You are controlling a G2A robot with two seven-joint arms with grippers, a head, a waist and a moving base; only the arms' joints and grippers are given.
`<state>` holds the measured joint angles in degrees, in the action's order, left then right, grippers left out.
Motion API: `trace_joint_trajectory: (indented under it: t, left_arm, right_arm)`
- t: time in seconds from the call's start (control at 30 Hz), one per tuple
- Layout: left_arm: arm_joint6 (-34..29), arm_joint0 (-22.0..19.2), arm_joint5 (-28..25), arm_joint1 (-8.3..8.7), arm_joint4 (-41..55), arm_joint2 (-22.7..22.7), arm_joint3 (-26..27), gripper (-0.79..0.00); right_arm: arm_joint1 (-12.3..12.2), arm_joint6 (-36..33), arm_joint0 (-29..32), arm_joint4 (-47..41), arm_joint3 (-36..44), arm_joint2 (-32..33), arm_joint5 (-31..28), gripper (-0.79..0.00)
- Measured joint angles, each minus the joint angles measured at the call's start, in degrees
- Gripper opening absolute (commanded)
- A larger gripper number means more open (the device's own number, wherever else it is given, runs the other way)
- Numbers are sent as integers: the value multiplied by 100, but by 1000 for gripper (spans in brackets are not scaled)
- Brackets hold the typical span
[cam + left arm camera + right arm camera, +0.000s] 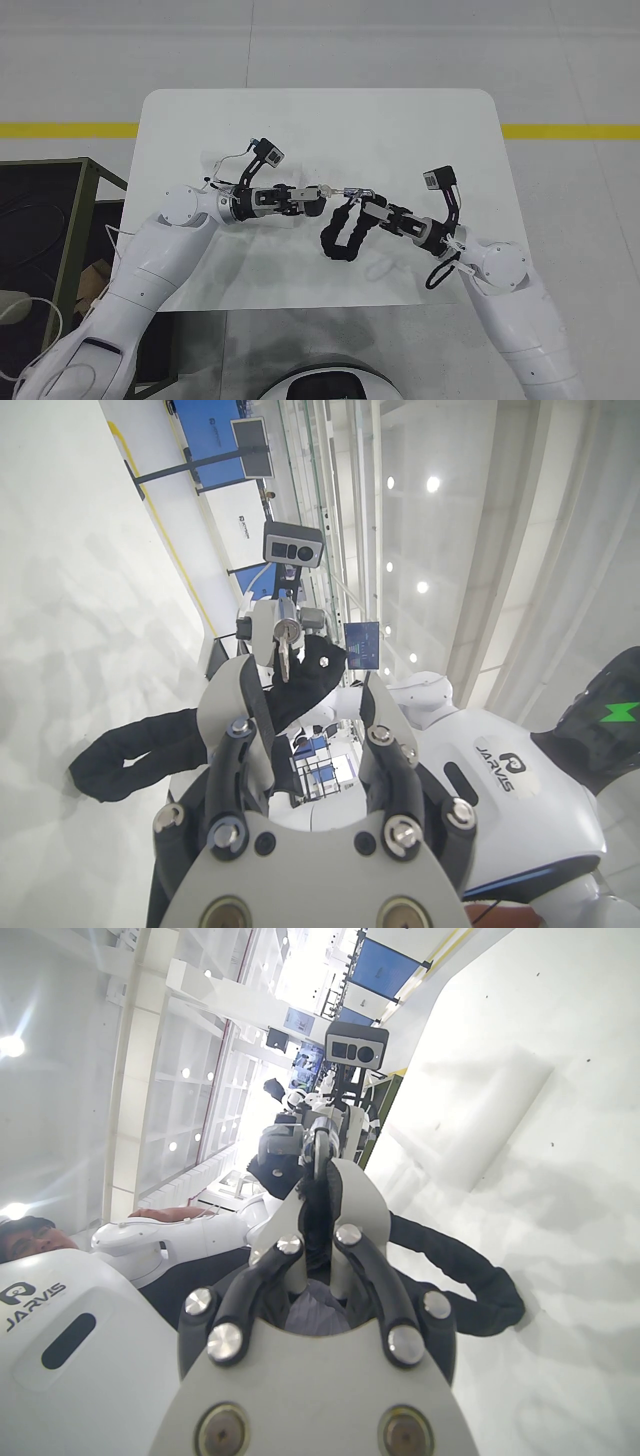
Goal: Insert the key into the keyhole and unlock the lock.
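A cable lock with a black fabric sleeve (340,238) loops over the white table (430,130). My right gripper (372,206) is shut on the sleeve just behind the metal lock head (320,1140), holding it above the table; in the right wrist view the right gripper (320,1180) pinches the black fabric. The key (284,657) sits in the keyhole of the silver cylinder (287,630), its bow hanging out. My left gripper (307,672) faces the key end-on, open, its fingers (250,692) a little short of the bow. From above, the left gripper (320,193) is close to the key (346,190).
The rest of the black cable loop (125,757) hangs down from the right gripper. A dark cart (50,230) stands off the table's left side. A yellow floor line (560,131) runs behind the table.
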<state>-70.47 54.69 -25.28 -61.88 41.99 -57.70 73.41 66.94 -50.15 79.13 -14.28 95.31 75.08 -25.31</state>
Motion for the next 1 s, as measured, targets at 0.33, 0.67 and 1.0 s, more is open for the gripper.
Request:
trace_joint_trajectory:
  t: [0.33,0.67,1.0]
  left_arm:
    - [-23,41,120,-126,-172,-178,-60,-785]
    - [-112,98,147,-205,-555,-367,61,-785]
    - [-142,126,216,-213,-771,-420,63,-785]
  right_arm:
    - [19,19,2,81,42,-57,-6,-785]
    - [16,117,21,489,149,-17,-46,-785]
    - [5,98,23,679,199,20,-21,-785]
